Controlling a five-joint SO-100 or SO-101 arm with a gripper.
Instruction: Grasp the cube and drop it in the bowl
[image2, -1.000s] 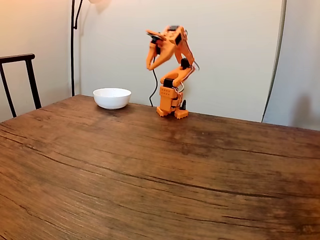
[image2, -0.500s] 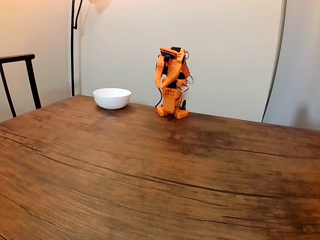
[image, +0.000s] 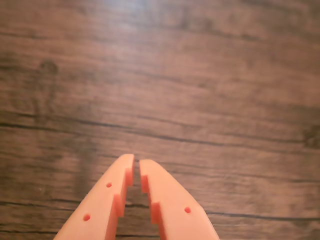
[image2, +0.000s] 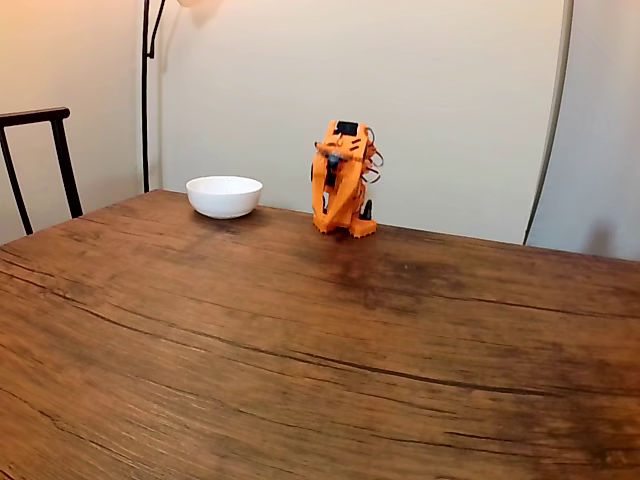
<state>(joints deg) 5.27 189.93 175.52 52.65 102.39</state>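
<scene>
Arm folded beside the bowl, fingers nearly closed on nothing.

Left to right in the fixed view: bowl (image2: 224, 195), then the gripper (image: 136, 175) just right of it over bare table (image2: 300, 340). The cube, location unknown, likely light and rigid; grip opposite flat faces.

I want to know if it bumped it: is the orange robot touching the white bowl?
Apart. The fixed view shows bare wooden table between the bowl and the folded orange arm.

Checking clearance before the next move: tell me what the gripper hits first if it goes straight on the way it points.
Probably the bare wooden table: the gripper, nearly shut, points down at it, with nothing between.
</scene>
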